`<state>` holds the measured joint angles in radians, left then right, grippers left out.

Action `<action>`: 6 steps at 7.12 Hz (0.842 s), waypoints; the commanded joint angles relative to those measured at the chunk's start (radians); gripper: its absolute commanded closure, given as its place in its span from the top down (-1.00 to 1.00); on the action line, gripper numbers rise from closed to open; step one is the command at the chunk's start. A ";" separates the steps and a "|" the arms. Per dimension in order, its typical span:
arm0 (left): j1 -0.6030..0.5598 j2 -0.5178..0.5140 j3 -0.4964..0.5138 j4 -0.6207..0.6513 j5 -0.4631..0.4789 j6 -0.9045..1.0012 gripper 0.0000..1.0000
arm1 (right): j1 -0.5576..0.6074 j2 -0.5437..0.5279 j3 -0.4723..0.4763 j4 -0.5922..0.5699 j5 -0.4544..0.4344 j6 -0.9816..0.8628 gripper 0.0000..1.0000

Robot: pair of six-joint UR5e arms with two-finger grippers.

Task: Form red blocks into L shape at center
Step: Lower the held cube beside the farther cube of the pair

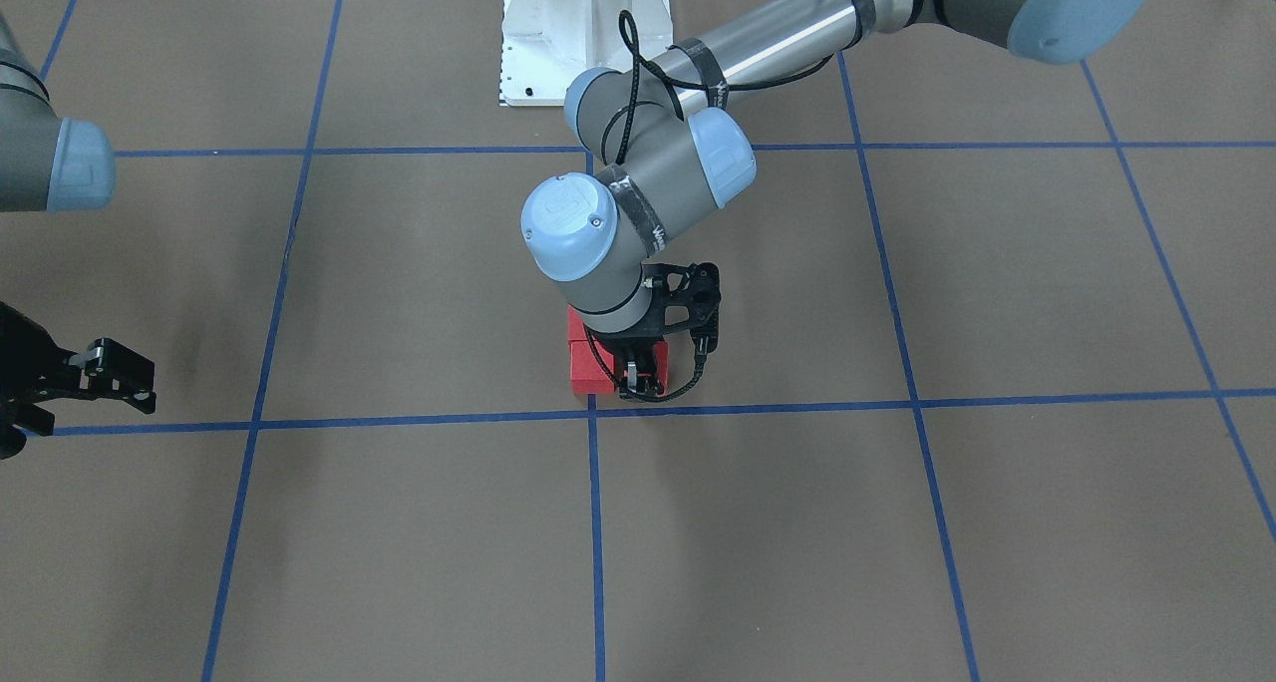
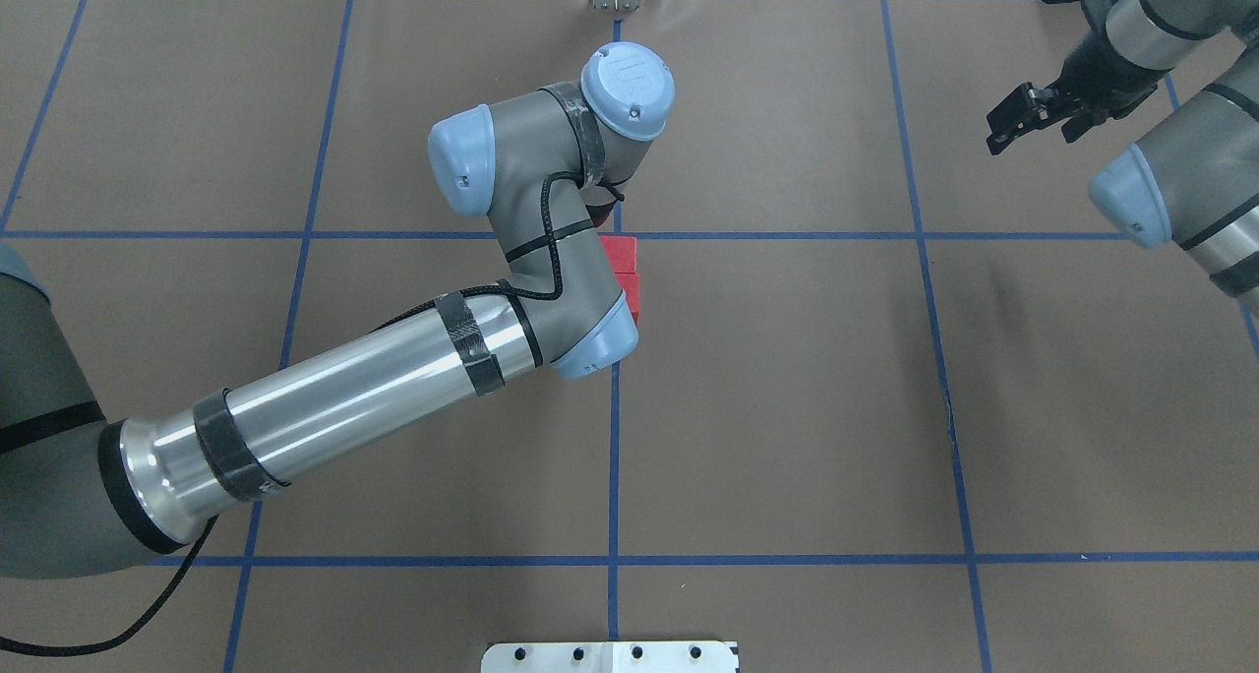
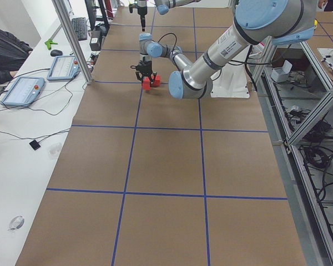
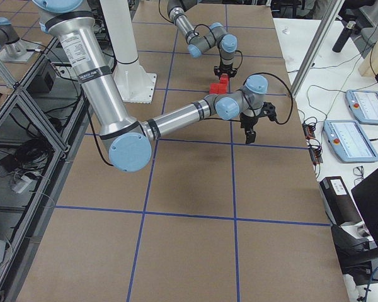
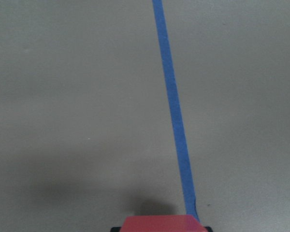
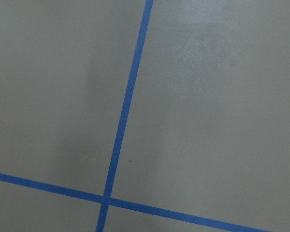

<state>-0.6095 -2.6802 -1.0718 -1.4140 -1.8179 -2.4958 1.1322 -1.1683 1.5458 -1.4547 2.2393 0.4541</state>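
At the left edge of the front view, the right end effector [image 1: 140,383] hangs released and empty, well apart from the work. Low in the middle of that frame, just above the tape crossing that marks the center [image 1: 618,433], the left end effector [image 1: 643,377] looks clenched on one block [image 5: 162,223]. That block is held beside the nearer of the other two blocks [image 1: 588,358], which touch in a line running up the frame. To my eye the L is all but made on the surface; what's left is lowering the held block into place, letting go and lifting clear.
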 commanded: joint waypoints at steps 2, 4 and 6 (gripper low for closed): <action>0.008 -0.010 0.001 0.020 0.000 -0.017 -1.00 | -0.002 -0.001 -0.004 0.001 -0.003 -0.002 0.99; 0.008 -0.009 0.006 0.020 0.002 -0.032 -1.00 | -0.003 0.004 -0.009 0.001 -0.006 0.003 0.99; 0.008 -0.010 0.013 0.018 0.003 -0.032 -1.00 | -0.003 0.006 -0.009 0.001 -0.006 0.000 0.99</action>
<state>-0.6014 -2.6901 -1.0626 -1.3947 -1.8153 -2.5263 1.1294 -1.1638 1.5378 -1.4542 2.2339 0.4548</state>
